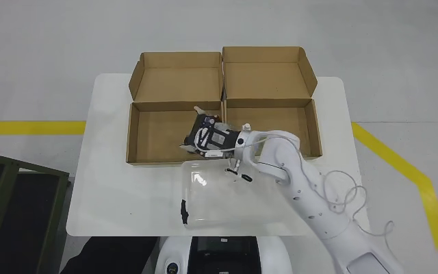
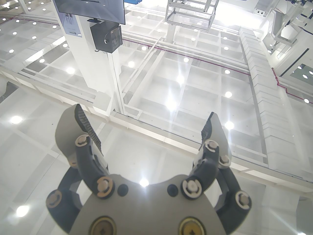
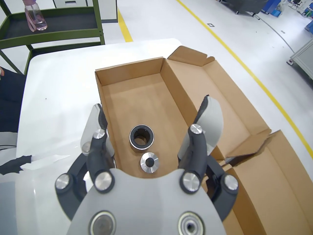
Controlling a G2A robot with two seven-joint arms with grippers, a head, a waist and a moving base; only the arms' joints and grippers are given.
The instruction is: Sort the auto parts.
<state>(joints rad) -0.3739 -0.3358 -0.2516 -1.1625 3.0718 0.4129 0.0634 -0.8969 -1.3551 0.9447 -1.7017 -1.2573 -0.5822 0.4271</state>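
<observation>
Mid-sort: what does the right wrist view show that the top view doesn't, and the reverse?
Right wrist view: a black-and-silver cylindrical bushing and a silver metal disc, apart on the brown cardboard box's floor beneath the right gripper's open fingers. Top view: part of the white arm, its gripper covering those parts. Both: that box on the white table.

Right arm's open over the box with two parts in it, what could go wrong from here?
1. One finger of the open right gripper looks lined up with the box wall; lowering could catch the cardboard and shove the box.
2. The black ring and silver disc lie close together, so closing on one might knock the other.
</observation>
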